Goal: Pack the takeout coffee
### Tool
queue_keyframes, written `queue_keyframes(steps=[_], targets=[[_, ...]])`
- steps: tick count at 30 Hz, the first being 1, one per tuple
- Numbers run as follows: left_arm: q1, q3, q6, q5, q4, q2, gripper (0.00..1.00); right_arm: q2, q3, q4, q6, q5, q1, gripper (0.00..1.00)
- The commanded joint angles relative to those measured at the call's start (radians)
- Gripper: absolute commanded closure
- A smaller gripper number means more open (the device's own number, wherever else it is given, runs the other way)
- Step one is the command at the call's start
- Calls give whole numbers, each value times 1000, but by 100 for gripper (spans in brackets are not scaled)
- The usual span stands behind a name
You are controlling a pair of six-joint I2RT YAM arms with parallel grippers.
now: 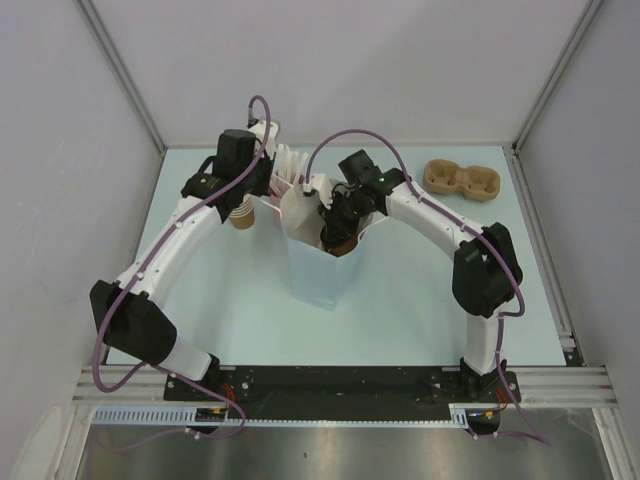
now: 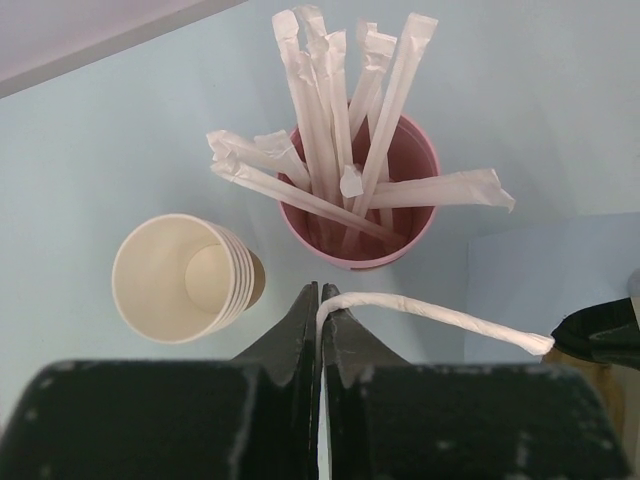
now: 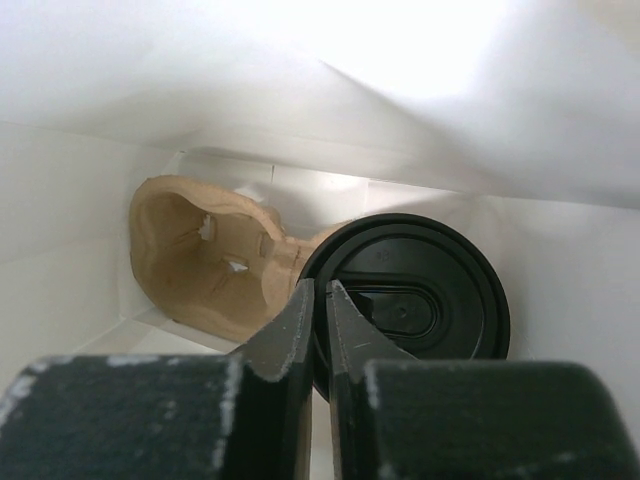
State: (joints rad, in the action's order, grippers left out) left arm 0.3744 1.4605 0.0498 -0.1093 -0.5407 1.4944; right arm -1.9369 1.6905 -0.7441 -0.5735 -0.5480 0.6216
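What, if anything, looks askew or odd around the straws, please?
The paper bag's handle pinched in the left end effector is bent at the grip and sticks out sideways. Nothing looks spilled.

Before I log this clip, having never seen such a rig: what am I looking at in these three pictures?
Two robot arms are bolted to a table. The overhead picture looks down on both; the other two come from cameras on each wrist. The left gripper is shut on the paper bag's handle, near a pink cup of straws and a stack of paper cups. The right gripper is shut, down inside the white paper bag, at the lid rim of the takeout coffee, beside a pulp carrier. A second carrier lies on the table.
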Motion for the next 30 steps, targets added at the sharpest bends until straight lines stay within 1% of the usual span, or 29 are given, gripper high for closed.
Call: queue_keyframes(steps=[1,2,3,4,5,7,8,10,11,12,13,14,15,17,18,19,21,22,24,25,27,28,30], targets=[[-9,-2,-15,13,30,-40,90,-8,23,-101,-8,56,-40,79],[-9,0,-15,14,28,-40,87,-1,41,-106,-6,45,-45,74],[-9,-2,-13,17,30,-40,86,16,50,-109,-6,42,-48,66],[-9,-2,-14,20,30,-39,85,24,72,-112,-5,40,-49,62],[-9,-2,-15,23,30,-39,85,32,80,-118,-6,39,-49,53],[-9,-2,-13,26,30,-40,84,49,96,-124,-6,30,-52,44],[-9,0,-13,31,30,-42,83,55,110,-132,-8,25,-53,36],[-9,-3,-13,33,33,-45,83,67,124,-138,-6,11,-53,30],[-9,-5,-10,36,33,-46,82,69,135,-143,-6,5,-53,25],[-9,-5,-11,39,33,-46,82,76,139,-146,-8,-1,-53,23],[-9,-5,-13,40,33,-51,81,79,146,-149,-8,-16,-51,20],[-9,-6,-11,43,35,-51,80,84,152,-156,-8,-26,-49,13],[-9,-6,-8,59,38,-52,78,88,164,-159,-8,-36,-49,10],[-9,-18,-4,79,45,-65,70,105,181,-172,-6,-79,-46,1],[-9,-25,1,98,57,-69,68,111,195,-173,-2,-102,-45,0],[-9,-31,2,102,62,-75,61,122,199,-173,1,-108,-45,0],[-8,-42,8,127,71,-89,55,128,208,-175,11,-115,-37,0],[-8,-42,12,138,70,-89,50,130,215,-176,11,-109,-34,0],[-8,-42,13,149,71,-95,43,133,218,-181,9,-96,-29,0],[-8,-40,15,158,70,-98,36,136,221,-182,9,-93,-28,0],[-8,-46,16,171,73,-106,29,136,224,-182,9,-81,-29,0],[-8,-48,16,177,74,-109,24,139,228,-185,9,-82,-31,0],[-8,-54,19,195,82,-121,19,151,227,-184,11,-82,-37,0]])
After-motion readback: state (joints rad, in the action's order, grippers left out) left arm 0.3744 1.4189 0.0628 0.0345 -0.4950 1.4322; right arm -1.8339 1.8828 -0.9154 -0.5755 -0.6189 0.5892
